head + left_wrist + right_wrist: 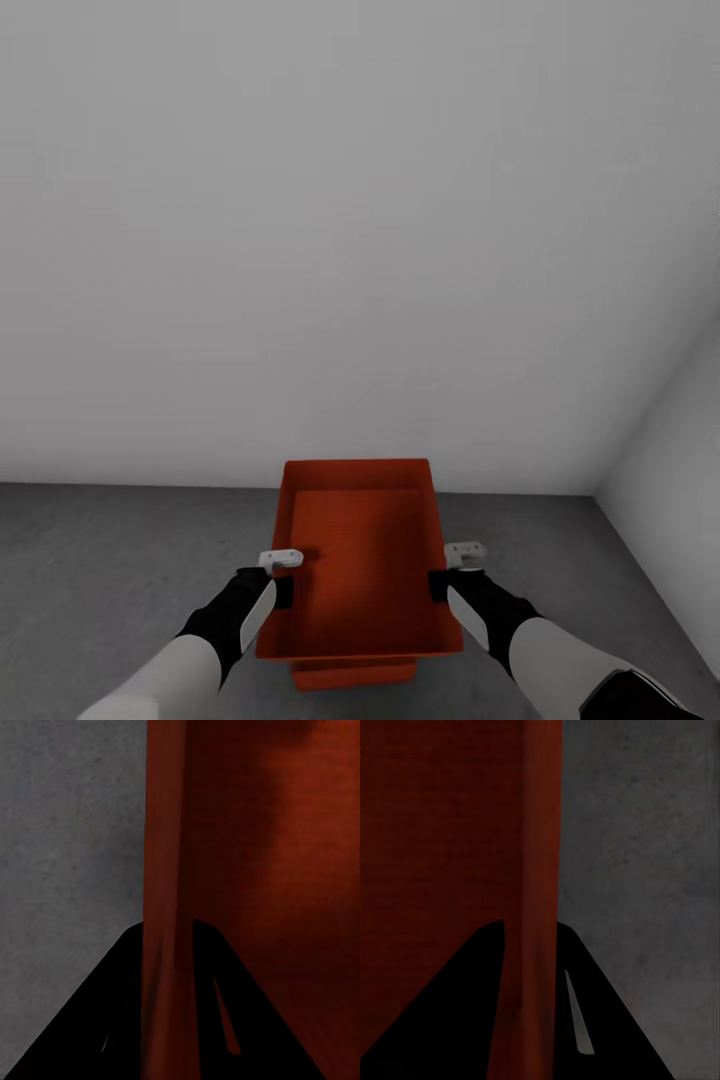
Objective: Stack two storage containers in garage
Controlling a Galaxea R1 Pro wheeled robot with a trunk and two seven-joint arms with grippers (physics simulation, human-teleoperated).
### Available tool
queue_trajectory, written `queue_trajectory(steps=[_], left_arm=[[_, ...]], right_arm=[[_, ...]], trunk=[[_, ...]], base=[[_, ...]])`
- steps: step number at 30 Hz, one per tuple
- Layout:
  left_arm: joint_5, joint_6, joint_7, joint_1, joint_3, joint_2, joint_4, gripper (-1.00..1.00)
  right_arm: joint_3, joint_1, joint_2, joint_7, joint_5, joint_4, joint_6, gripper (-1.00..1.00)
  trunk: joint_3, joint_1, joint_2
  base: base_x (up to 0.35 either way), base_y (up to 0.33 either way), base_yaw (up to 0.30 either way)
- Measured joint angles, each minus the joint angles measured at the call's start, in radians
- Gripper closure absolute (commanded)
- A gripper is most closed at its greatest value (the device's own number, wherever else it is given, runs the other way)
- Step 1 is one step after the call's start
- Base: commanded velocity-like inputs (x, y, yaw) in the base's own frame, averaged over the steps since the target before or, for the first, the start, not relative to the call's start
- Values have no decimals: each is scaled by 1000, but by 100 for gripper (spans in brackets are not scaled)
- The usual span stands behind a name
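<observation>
While both arms carry one orange-red container (pixel 362 545) above the garage's grey concrete floor (pixel 110 560), a second container (pixel 352 672) peeks out directly beneath it. The left claw (pixel 283 562) and right claw (pixel 462 556) each pinch a side wall, as both wrist views confirm. Judging by this, only lowering and letting go remain.

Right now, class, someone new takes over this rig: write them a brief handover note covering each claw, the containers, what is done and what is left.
Left claw: shut on the upper container's left wall.
Right claw: shut on its right wall.
Containers: upper one held over the lower container, whose edge peeks out beneath; whether it is fully seated cannot be told.
Done: both bins are over the grey concrete floor, near a wall corner.
Left: seat the upper bin if needed, open both claws, withdraw.
</observation>
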Motion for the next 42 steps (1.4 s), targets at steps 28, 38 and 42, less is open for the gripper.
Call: queue_trajectory(steps=[28,38,42], left_arm=[[-1,0,0,0,1,0,-4,100],[-2,1,-1,0,1,0,-4,100],[-2,1,-1,0,2,0,-4,100]], right_arm=[[-3,0,0,0,3,-4,0,100],[-3,0,0,0,4,-4,0,100],[-3,0,0,0,4,-4,0,100]], trunk=[[-18,0,0],[-27,0,0],[-30,0,0]], base=[[-1,-1,0],[0,0,0],[0,0,0]])
